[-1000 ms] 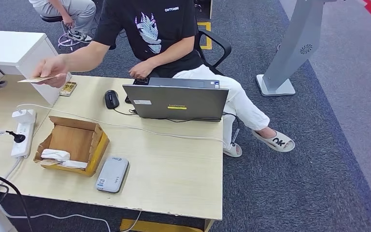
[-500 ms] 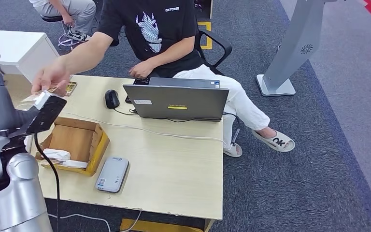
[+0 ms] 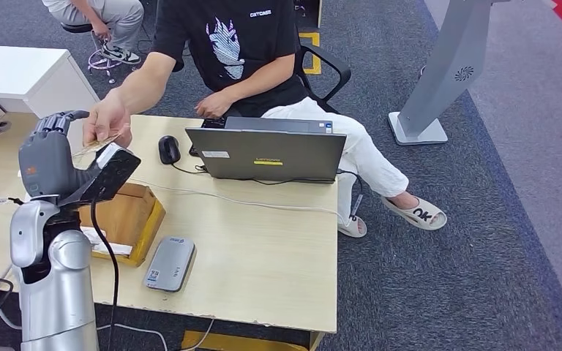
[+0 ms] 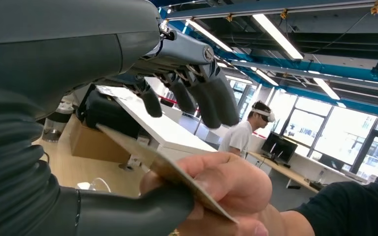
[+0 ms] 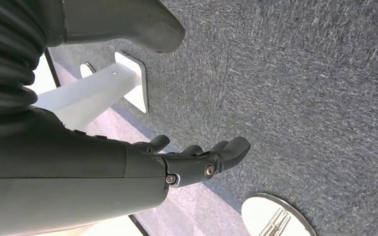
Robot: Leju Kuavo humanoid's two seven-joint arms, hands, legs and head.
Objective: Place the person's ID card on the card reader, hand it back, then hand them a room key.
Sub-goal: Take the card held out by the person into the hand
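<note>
Tan ID card (image 4: 162, 167), edge-on and partly hidden by the person's hand (image 4: 226, 189), sits between my left hand's (image 3: 47, 157) parted thumb and fingers above the table (image 3: 263, 248); I can't tell contact. Right hand (image 5: 197, 160) spread, holding nothing.

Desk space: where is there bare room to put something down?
The desk is bare between the laptop and its near edge, right of the grey card reader. The left end is crowded: cardboard box, cables, and the left hand.

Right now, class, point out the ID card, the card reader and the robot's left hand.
ID card (image 4: 142, 156), left wrist view, its flat face.
Card reader (image 3: 170, 264), head view, middle of its grey top.
Left hand (image 3: 46, 159), head view, back of the hand.
</note>
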